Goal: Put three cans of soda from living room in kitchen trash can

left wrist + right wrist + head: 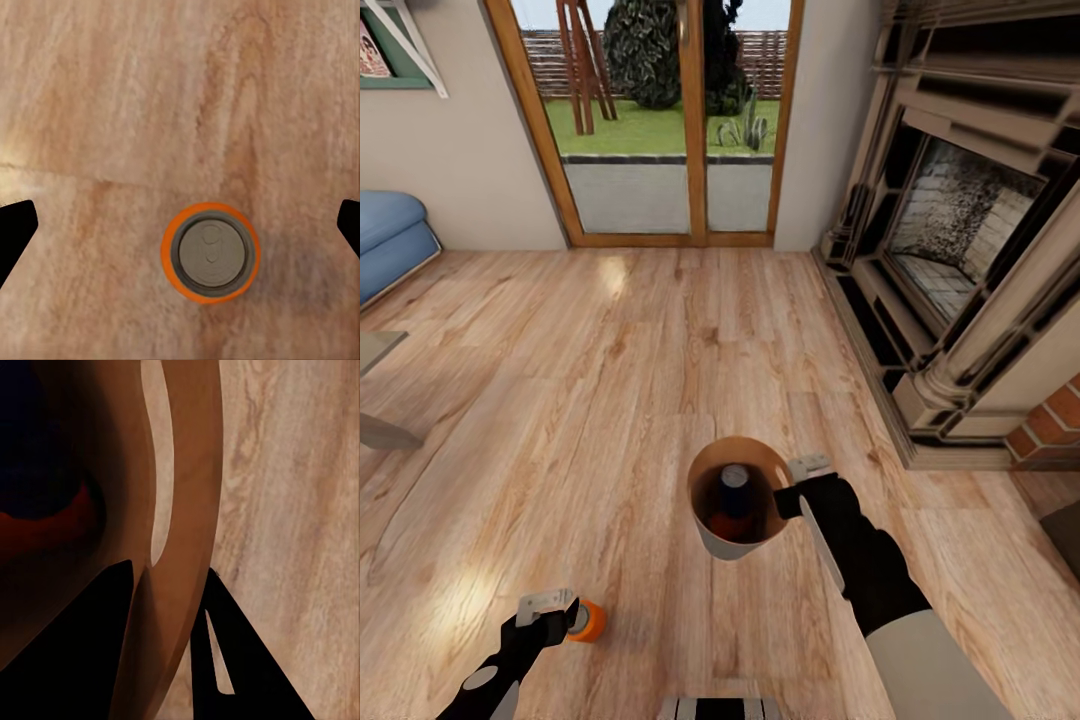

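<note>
At the far left, a blue sofa (390, 240) edges into the living room, with the plank floor (660, 380) running out toward the glass doors (660, 120).

Low on the left, the left gripper (560, 612) hangs over an orange can (590, 620) standing upright on the floor. In the left wrist view the can (211, 252) shows its silver top straight on, and the two dark fingertips (15, 232) sit wide apart on either side, well clear of it. So that gripper is spread open and holds nothing.

From where I stand, that can looks light, stiff and smooth-sided, likely to slip or tip if nudged off-centre. I would take it across the middle of its round body, fingers square to the sides, and close gently so the thin wall doesn't dent.

Toward the middle, the trash can (738, 505) is carried just above the floor by the right gripper (792, 497), which pinches its rim on the side nearest the arm. The right wrist view shows the tan wall (187, 510) running between the two fingers (225, 660), one inside and one outside, closed down on it. Inside the bin lie a dark blue can (734, 480) and something orange-red under it (732, 524), most likely the second orange can.

At the right stands the fireplace (960, 230), with red brick (1050, 420) beside it.
</note>
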`<state>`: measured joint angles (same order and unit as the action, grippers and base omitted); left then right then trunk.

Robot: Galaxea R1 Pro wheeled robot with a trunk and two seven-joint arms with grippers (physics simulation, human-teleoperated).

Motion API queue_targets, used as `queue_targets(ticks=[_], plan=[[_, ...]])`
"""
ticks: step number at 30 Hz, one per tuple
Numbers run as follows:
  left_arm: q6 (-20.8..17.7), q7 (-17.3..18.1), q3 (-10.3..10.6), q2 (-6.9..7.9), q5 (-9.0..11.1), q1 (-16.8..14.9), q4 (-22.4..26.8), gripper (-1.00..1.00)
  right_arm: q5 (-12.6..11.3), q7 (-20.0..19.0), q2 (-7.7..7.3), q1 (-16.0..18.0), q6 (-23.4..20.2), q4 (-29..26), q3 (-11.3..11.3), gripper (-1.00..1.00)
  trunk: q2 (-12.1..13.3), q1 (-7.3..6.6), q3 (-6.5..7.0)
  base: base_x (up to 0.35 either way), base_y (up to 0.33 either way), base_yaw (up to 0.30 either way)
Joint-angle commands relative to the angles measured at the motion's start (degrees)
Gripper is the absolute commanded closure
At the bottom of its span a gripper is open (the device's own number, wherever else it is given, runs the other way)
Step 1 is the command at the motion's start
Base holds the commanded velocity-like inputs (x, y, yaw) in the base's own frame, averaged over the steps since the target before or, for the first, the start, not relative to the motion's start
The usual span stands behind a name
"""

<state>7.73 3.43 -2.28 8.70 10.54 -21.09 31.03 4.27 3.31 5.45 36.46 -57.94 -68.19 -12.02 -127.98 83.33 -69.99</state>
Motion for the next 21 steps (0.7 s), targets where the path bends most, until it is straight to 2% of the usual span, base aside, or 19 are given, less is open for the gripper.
queue_targets(ticks=[1, 9, 21], plan=[[0.0, 0.0, 0.0, 0.0, 0.0, 0.0, 0.0, -1.0, -0.8, -0.1, 0.01, 0.0, 0.0, -0.1, 0.0, 1.0, -0.4, 0.22, -0.27, 0.0, 0.0, 0.0], [0.0, 0.0, 0.0, 0.0, 0.0, 0.0, 0.0, -1.0, -0.8, -0.1, 0.0, 0.0, 0.0, -0.4, 0.0, 1.0, -3.6, 1.97, -2.46, 0.0, 0.0, 0.0], [0.1, 0.0, 0.0, 0.0, 0.0, 0.0, 0.1, -1.0, -0.8, -0.1, 0.0, 0.0, 0.0, -0.4, 0.0, 1.0, -3.6, 1.97, -2.92, 0.027, -0.009, 0.0]])
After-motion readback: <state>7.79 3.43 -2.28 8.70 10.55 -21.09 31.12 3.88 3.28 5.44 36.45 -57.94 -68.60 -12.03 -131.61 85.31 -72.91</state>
